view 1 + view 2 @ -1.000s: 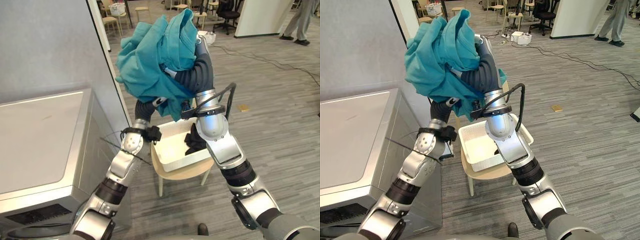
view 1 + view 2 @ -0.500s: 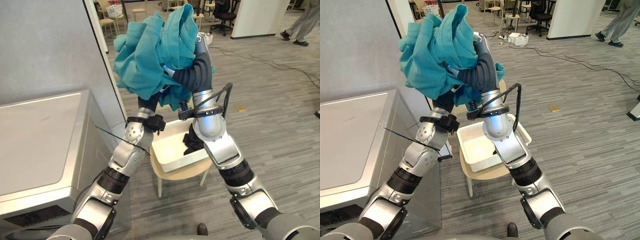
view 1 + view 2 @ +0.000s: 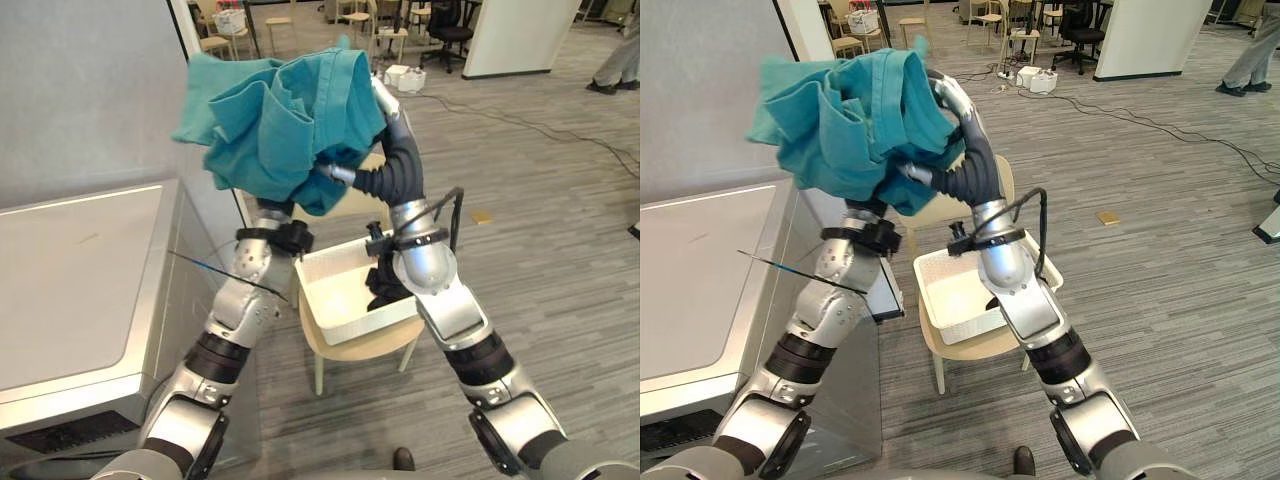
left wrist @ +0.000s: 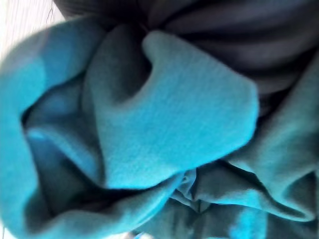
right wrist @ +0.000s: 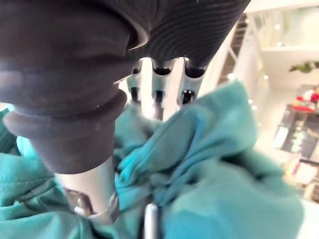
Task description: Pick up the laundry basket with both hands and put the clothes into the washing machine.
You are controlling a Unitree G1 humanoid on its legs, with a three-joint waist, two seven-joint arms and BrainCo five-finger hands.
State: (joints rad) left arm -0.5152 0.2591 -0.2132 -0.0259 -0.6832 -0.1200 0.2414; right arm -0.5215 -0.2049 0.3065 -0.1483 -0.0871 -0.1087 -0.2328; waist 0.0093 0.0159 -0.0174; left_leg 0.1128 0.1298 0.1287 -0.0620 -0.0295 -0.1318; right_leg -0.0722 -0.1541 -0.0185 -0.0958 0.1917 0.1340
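A: Where do we log the clothes?
B: Teal garment (image 3: 855, 125) high at 12 o'clock, bunched between both hands. Dark garment (image 3: 385, 285) lies in the white basket (image 3: 345, 325) on the chair (image 3: 970, 345), 5 o'clock. Washing machine (image 3: 80, 280) at 8 o'clock.
A: Grips?
B: Left hand (image 3: 866, 210) sits under the cloth, right hand (image 3: 945, 95) against it. We cannot tell for either.

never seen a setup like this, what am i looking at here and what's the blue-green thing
This is a humanoid robot doing laundry. The two wide pictures come from cameras in its head, looking down over its silver arms; the two close-ups come from cameras on its wrists. Its left hand and right hand hold up a teal garment, bunched over them. At its left stands the washing machine. Ahead, a white laundry basket with dark clothes sits on a wooden chair.
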